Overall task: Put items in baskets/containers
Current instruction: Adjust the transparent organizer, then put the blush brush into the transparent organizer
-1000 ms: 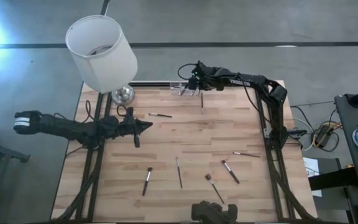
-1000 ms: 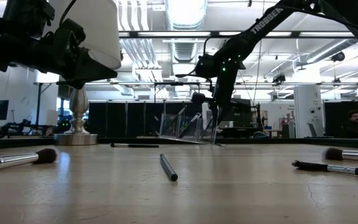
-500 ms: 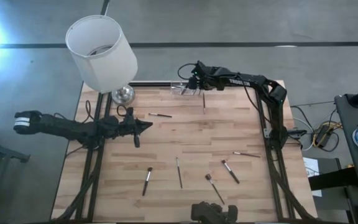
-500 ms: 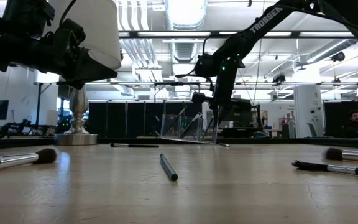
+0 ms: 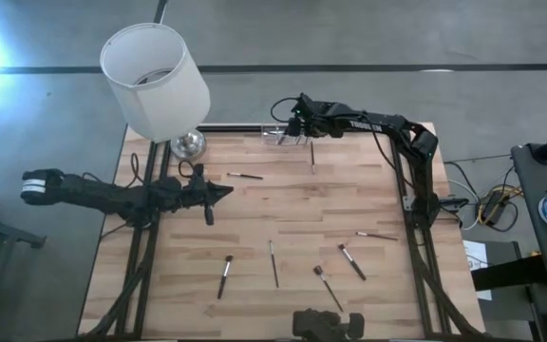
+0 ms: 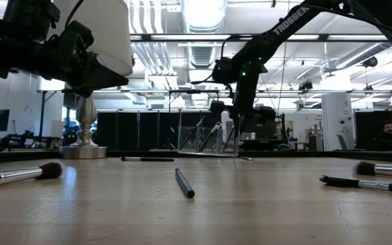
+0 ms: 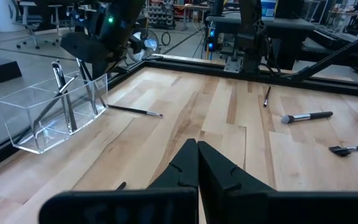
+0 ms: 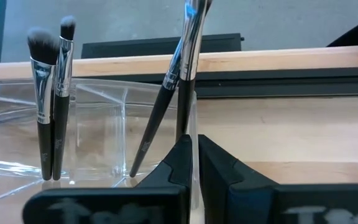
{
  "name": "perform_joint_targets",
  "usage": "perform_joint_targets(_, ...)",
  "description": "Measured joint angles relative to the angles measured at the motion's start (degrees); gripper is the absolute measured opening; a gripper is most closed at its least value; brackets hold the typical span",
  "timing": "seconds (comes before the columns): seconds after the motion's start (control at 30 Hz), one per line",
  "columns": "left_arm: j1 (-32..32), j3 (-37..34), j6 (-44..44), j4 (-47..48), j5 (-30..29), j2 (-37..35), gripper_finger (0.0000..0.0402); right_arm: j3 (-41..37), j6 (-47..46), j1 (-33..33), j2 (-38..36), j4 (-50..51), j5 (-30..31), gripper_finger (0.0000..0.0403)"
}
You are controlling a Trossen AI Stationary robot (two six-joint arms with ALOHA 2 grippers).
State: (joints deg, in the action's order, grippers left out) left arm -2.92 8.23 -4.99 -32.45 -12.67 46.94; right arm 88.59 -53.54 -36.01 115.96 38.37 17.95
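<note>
Brushes (image 8: 48, 106) stand inside the clear holder (image 5: 275, 134) at the desk's (image 5: 292, 214) far edge, beside the lamp (image 5: 155, 81); several more lie loose on the wood, one (image 5: 273, 262) near the front. Right gripper (image 5: 295, 123) hangs over the holder, fingers (image 8: 179, 163) together, its clear side wall between them. Left gripper (image 5: 224, 191) waits above the desk's left half, fingers (image 7: 185, 165) together, holding nothing.

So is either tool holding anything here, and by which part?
Right tool appears shut on the clear holder by its side wall. Left tool holds nothing.
</note>
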Motion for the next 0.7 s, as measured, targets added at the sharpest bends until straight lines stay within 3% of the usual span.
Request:
perform_joint_targets(0.17,0.0,0.0,0.0,0.1,0.0,0.0,0.0,0.0,0.2,0.0,0.0,0.0,0.3,0.0026)
perform_joint_targets(0.53,0.0,0.0,0.0,0.3,0.0,0.0,0.0,0.0,1.8,0.2,-0.2,0.2,0.1,0.0123)
perform_joint_targets(0.7,0.0,0.0,-0.1,1.2,0.0,0.0,0.0,-0.1,7.6,0.2,-2.3,2.0,-0.1,0.0122)
